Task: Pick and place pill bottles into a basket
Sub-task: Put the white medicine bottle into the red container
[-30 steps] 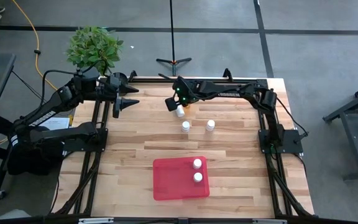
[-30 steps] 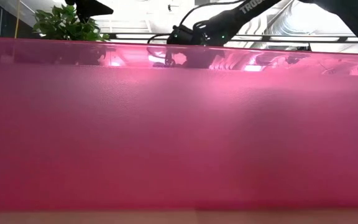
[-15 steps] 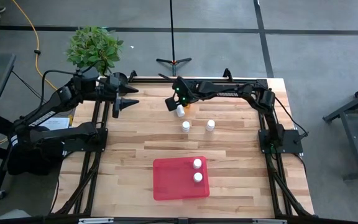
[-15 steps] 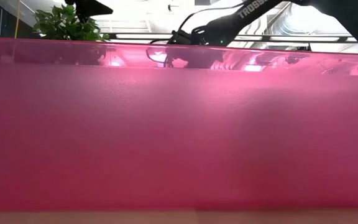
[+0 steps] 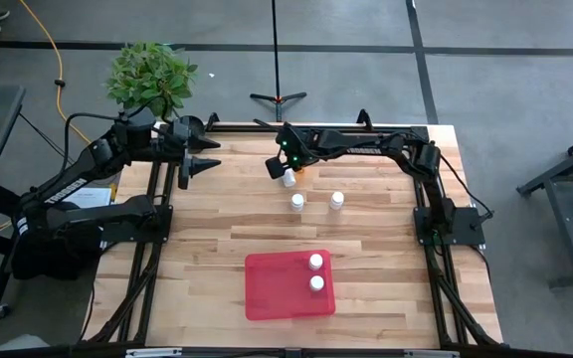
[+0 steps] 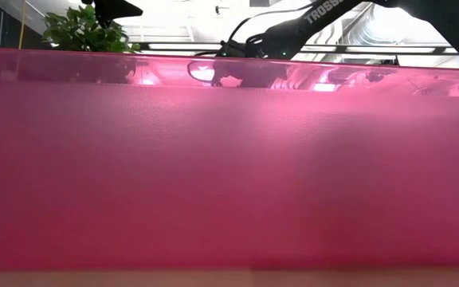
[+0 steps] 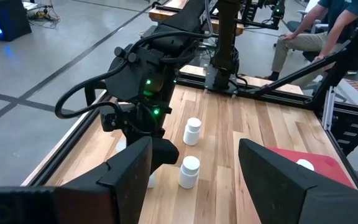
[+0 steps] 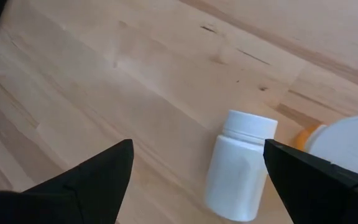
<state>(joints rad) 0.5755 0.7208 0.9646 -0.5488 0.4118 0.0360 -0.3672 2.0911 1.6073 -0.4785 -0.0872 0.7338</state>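
A white pill bottle [image 8: 240, 163] lies on its side on the wooden table [image 5: 217, 219], right beside the orange one [image 8: 304, 135]. The right gripper [image 5: 281, 167] hangs over it with fingers wide apart, ready to grab. Two bottles [image 5: 316, 272] sit in the red basket [image 5: 272, 288]. The left gripper [image 5: 199, 157] waits at the far left edge, fingers apart, holding nothing.

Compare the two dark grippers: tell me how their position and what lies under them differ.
The right gripper reaches out over the far middle of the wooden table, above a small white pill bottle; the left gripper waits at the table's far left edge, over no bottle. Both stand open, holding nothing.
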